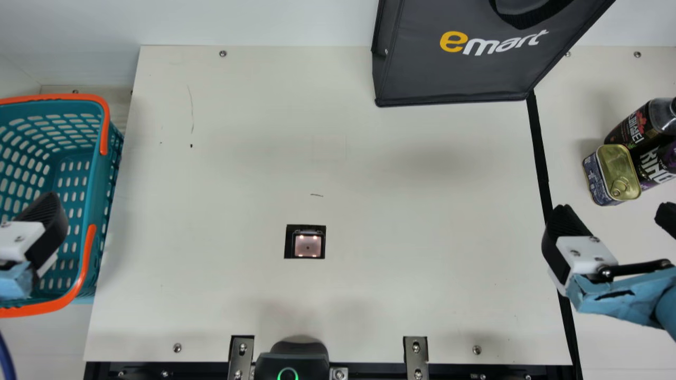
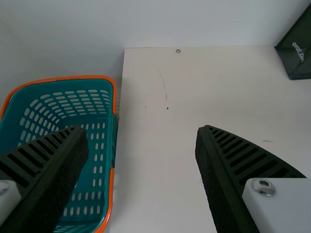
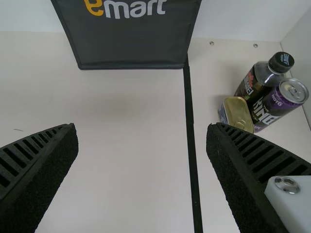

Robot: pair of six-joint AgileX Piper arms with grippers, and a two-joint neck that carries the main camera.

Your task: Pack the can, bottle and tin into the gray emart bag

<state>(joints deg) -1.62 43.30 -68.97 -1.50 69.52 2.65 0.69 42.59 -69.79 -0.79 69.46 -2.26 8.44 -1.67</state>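
Pale tabletop (image 1: 237,174) supported bottle (image 3: 257,82), tin (image 3: 238,114) and can (image 3: 276,105); the can, probably heavy and slippery, suited a mid-body grip. Left gripper (image 2: 141,130) and right gripper (image 3: 141,127) stood open.

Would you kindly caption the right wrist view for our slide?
Clustered bottle, can and tin beyond the open right pincer, gray bag apart.
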